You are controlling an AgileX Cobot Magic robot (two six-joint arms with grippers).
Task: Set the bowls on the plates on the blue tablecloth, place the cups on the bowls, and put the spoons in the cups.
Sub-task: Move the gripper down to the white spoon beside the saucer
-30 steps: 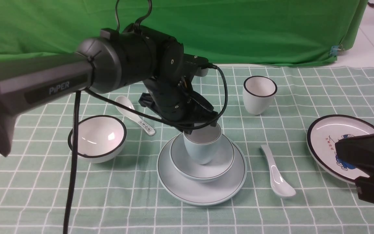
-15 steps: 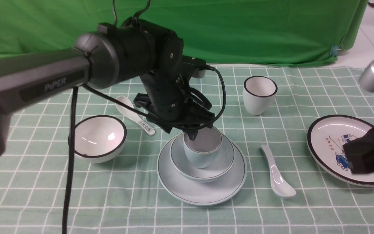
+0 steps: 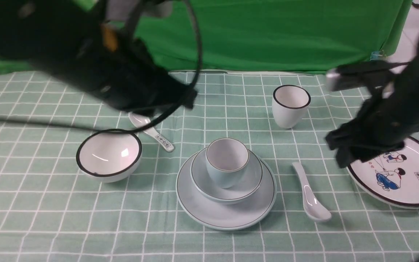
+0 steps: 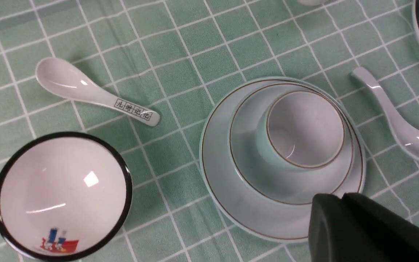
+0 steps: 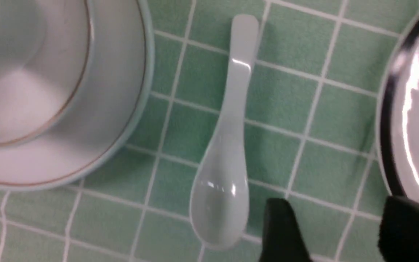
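Left gripper (image 4: 336, 213): clenched, empty.
Right gripper (image 5: 340, 233): spread, empty.
Done: blue cup (image 3: 227, 160) stacked.
Remaining: white bowl (image 3: 109, 154), nine o'clock; spoons (image 3: 309, 193).

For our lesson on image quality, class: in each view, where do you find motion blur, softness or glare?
Front view: left arm and right arm are motion-blurred, the pale blue cup sharp. Left wrist view: crisp, with a small glare spot in the black-rimmed bowl. Right wrist view: soft overall, strong glare on the black-rimmed plate.

The spoon (image 4: 96, 96) reads "儿时记忆" on its handle.
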